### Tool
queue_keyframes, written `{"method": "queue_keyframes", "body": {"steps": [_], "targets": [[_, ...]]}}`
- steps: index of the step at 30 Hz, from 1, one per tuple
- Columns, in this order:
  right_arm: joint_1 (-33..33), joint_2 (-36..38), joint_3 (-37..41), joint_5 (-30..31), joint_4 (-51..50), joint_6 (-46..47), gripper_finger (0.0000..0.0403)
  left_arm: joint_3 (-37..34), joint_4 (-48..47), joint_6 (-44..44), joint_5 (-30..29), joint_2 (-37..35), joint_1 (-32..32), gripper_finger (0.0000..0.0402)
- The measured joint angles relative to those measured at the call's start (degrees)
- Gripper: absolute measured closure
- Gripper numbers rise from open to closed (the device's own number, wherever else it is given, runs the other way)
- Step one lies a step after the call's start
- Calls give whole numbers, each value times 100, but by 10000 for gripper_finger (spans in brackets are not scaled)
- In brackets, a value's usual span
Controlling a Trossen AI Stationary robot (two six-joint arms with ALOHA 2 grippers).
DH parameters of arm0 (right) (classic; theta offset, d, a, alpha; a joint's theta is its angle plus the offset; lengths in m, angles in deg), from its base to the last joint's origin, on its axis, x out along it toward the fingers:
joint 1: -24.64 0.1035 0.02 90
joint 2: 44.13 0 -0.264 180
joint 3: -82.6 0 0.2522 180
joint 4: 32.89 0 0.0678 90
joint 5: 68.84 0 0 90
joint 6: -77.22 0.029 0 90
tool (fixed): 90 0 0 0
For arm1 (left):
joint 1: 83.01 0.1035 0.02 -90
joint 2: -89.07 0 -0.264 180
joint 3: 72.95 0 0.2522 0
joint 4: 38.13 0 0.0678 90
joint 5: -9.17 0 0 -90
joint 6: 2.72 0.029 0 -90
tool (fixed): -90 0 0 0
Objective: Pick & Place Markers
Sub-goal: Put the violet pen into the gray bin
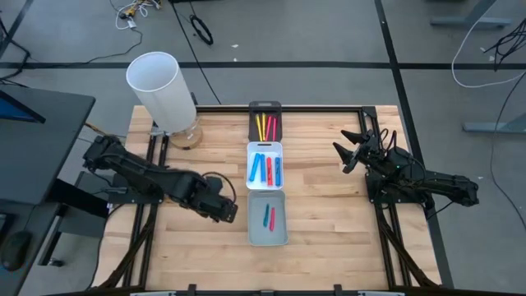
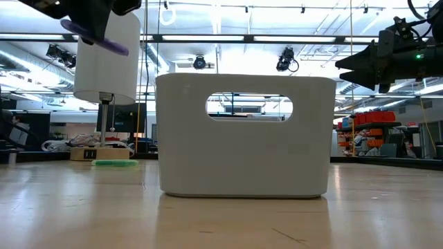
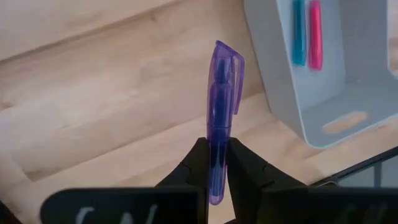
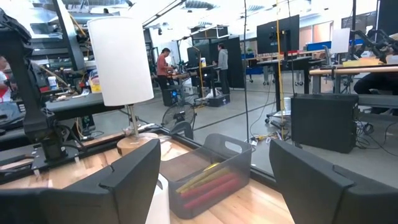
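Observation:
My left gripper [image 1: 226, 210] hangs above the wooden table, left of the grey tray [image 1: 279, 234], shut on a purple marker [image 3: 219, 106]. That marker also shows high up in the low view [image 2: 97, 36]. A blue and a red marker [image 3: 315, 34] lie in the grey tray. More blue and red ones lie in the white tray [image 1: 265, 148]. Yellow and red ones lie in the black tray [image 1: 265, 108]. My right gripper [image 1: 349, 152] waits open above the table's right side, holding nothing. My left gripper pinches the purple marker's barrel [image 3: 216, 163] between its two fingers, nearer the plain end than the capped end. The fingers come from above, pointing steeply down. The marker is lifted clear of the table and slightly tilted; its capped end with the clip [image 3: 227, 56] juts past the fingers.
A tall white cylinder on a round wooden base [image 1: 162, 89] stands at the far left corner. A green stick [image 2: 114, 163] lies on the table by that base. The three trays run in a row down the table's middle, with bare wood on both sides.

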State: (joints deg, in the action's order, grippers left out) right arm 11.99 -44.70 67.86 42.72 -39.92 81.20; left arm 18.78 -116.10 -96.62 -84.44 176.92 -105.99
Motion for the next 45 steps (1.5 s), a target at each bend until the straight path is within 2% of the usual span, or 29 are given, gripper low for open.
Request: {"method": "queue_keyframes", "body": {"steps": [5,12,32,37,45], "targets": [[-1,-1,0,-1,1,0,101,394,42,-172,-128,505,-219,367],[-2,-1,0,0,2,0,101,1005,429,-169,-276,1229,-213,367],[0,-1,0,-1,2,1,101,2657,539,-374,-98,2831,391,367],[1,-1,0,-1,4,1,101,2941,490,-512,-42,3091,500,367],[0,-1,0,0,0,0,101,2950,95,-757,-114,3111,525,367]]}}
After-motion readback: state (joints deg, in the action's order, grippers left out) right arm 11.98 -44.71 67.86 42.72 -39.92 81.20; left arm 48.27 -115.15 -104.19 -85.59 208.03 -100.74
